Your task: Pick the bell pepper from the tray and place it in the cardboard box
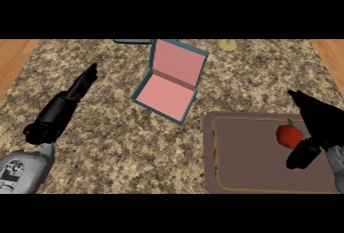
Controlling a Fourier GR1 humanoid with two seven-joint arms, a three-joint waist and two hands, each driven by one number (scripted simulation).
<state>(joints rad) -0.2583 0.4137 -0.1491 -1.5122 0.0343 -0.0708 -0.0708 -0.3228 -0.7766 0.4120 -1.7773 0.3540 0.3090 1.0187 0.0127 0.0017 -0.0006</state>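
We see the pepper (290,135) on the tray (249,159), toward the tray's 2 o'clock corner. Right robot hand (316,132) sits just at the pepper's 3 o'clock, fingers spread wide, thumb below it, nothing gripped. Box (169,86) lies open at 11 o'clock from the tray, well apart, pink inside. Left robot hand (70,98) rests at 9 o'clock on the tabletop (114,150), fingers straight, holding nothing.

No readable text, label, brand, number or sign on anything here.
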